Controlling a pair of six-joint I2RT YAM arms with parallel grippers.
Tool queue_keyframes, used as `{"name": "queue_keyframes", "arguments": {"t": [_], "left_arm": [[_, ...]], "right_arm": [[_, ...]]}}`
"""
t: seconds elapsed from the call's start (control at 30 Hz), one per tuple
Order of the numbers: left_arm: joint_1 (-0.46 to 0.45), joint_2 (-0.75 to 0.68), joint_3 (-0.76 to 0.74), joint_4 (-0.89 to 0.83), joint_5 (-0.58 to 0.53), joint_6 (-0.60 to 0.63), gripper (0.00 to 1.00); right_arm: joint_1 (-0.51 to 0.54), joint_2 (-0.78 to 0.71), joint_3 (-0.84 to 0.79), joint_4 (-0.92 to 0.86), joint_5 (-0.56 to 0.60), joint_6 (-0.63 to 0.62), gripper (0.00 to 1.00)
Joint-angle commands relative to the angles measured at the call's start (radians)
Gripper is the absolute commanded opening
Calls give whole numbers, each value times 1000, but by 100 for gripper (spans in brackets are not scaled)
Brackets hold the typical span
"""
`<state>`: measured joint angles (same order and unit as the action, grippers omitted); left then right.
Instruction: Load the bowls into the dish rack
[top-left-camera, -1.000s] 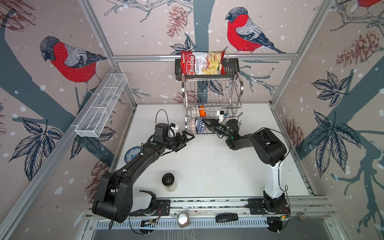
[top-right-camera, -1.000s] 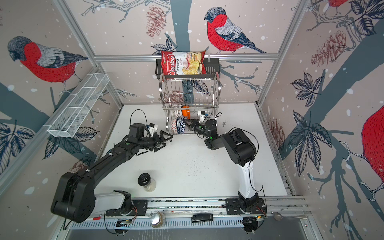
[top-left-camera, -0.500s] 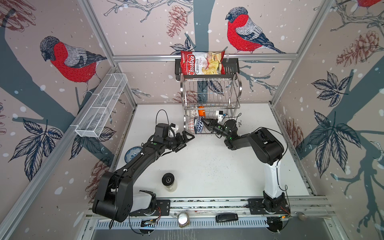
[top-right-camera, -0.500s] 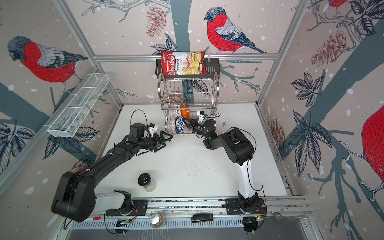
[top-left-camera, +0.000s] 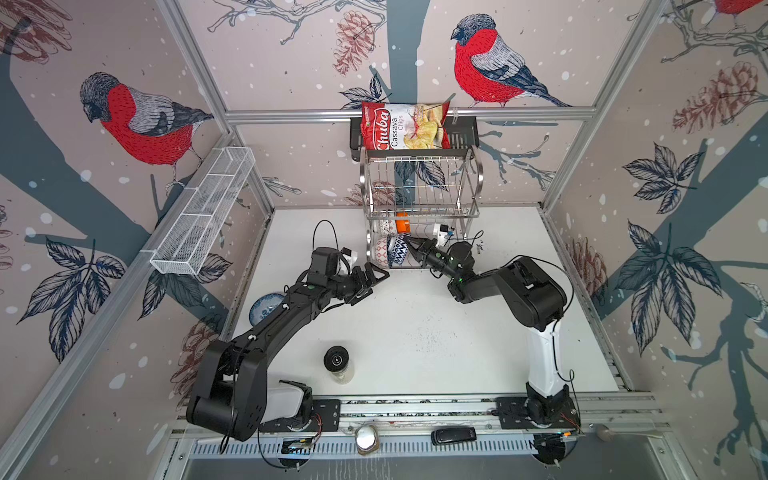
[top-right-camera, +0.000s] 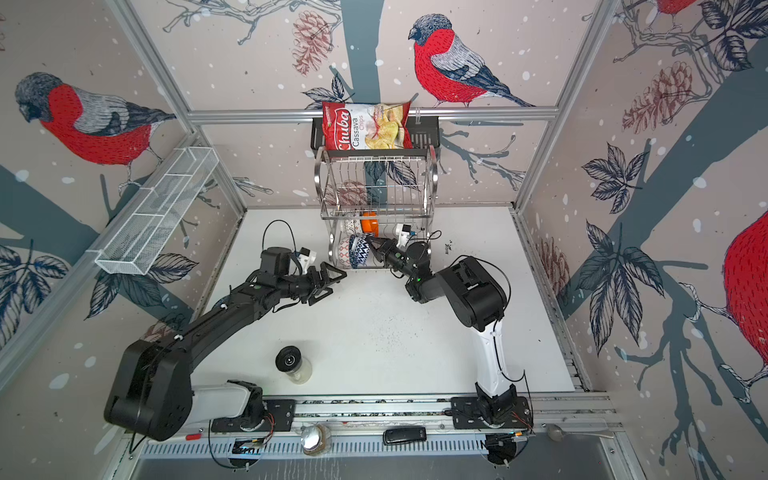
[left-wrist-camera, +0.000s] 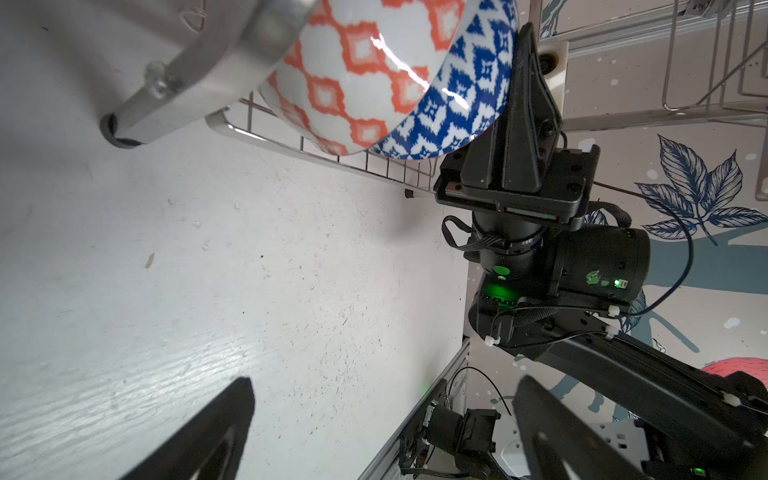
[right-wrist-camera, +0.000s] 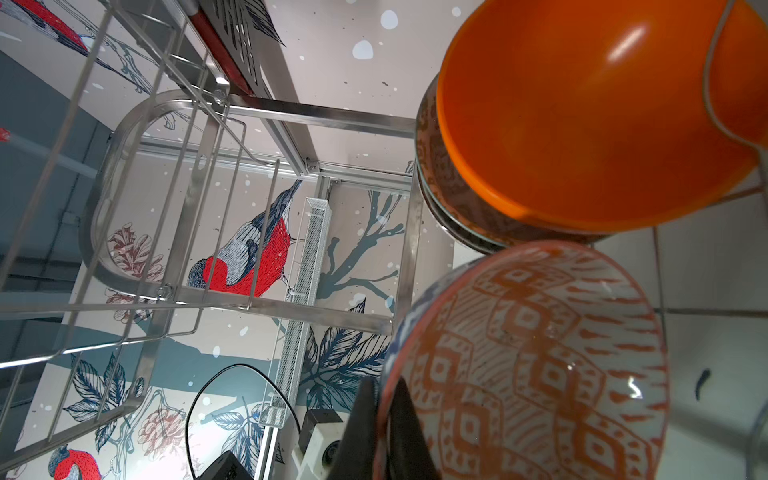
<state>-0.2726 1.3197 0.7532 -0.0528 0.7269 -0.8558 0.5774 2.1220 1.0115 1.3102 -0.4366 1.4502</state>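
White tabletop (top-left-camera: 415, 324), right hand (top-left-camera: 410, 244) clamping bowl (right-wrist-camera: 540, 365)

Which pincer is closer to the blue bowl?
Right. The right pincer is closed on the blue bowl; the left pincer hangs open, apart, before the dish rack.

Legible text: one item.

Chip bag (top-left-camera: 403, 126), lying in the black basket (top-left-camera: 467, 133) mounted over the dish rack (top-left-camera: 419, 187); readable in both top views.
- Brand "Chuba": large white script on the bag's red panel. It runs along the panel's length, so it reads sideways in view.
- "Cassava": dark letters on the white field beside the brand, same orientation.
- "Chips": smaller red letters next to "Cassava".
- Small green mark at a corner of the red panel: too small to read.

Black handheld device (top-left-camera: 453, 435) on the front rail: any marking too small to read.

Wrist views: no legible lettering.
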Motion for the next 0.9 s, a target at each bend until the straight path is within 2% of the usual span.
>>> {"name": "queue_keyframes", "arguments": {"t": [0.0, 0.53, 0.87], "left_arm": [[-2, 3, 0, 30, 0, 18, 98], [-2, 1, 6, 25, 0, 17, 97], [0, 4, 7, 28, 0, 17, 98]], "right_arm": [[9, -3, 4, 8, -27, 82, 0], [2, 41, 23, 154, -66, 155, 0], [0, 30, 37, 7, -82, 90, 0]]}}
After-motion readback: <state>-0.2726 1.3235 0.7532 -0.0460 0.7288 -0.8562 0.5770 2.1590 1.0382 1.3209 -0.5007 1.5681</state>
